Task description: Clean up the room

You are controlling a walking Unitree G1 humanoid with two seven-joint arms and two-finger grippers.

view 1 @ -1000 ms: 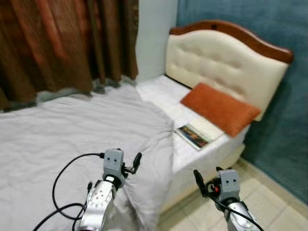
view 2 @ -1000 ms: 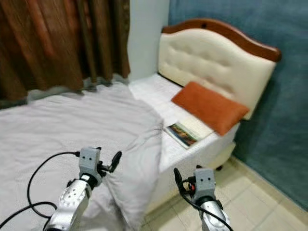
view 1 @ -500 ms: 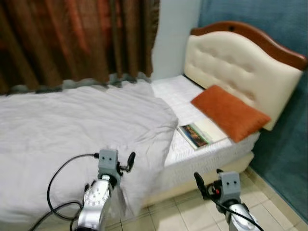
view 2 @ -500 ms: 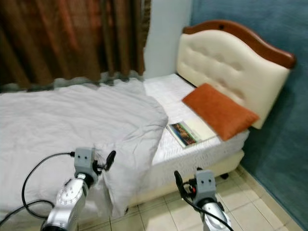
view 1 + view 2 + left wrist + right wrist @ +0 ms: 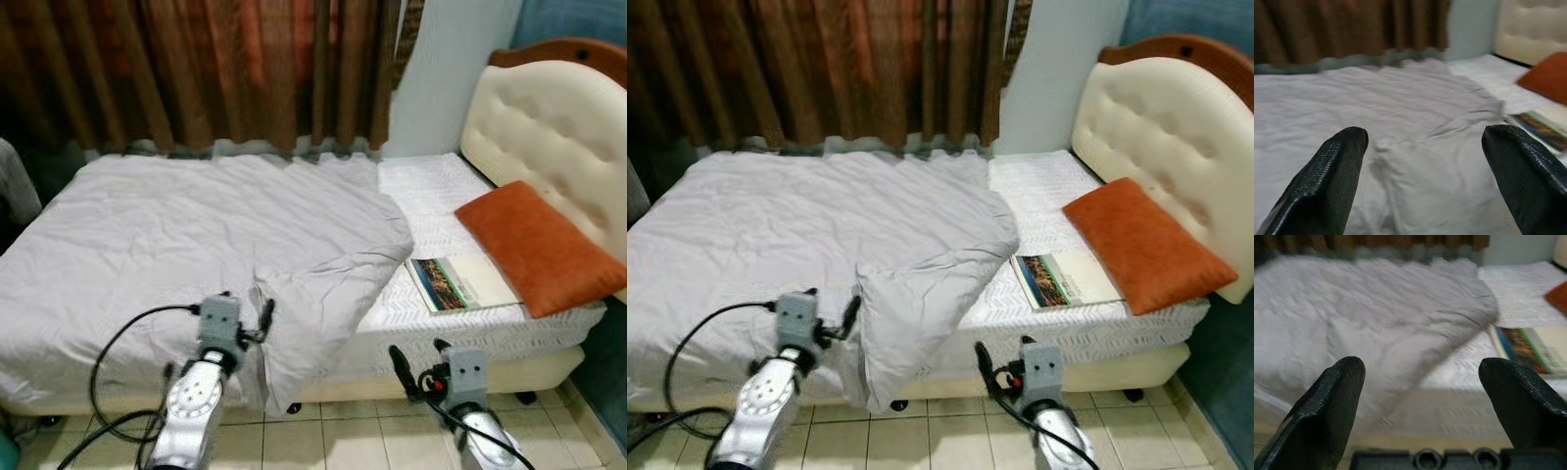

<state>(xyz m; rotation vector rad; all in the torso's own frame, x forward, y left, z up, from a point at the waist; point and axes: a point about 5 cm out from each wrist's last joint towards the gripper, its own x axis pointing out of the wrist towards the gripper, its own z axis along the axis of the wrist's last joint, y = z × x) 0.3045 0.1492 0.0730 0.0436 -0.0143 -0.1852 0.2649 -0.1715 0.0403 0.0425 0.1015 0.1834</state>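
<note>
A grey blanket [image 5: 225, 235] covers most of the bed [image 5: 470, 328], one corner drooping over the near edge just beside the left gripper [image 5: 1422, 171], spread wide. The right gripper [image 5: 1420, 406], also wide, hangs below a book [image 5: 458, 283] beside an orange pillow [image 5: 539, 245].

Both arms forward, low, jaws wide apart.

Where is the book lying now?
The book lies flat on the white mattress, on the robot's right, between the orange pillow and the grey blanket's edge.
</note>
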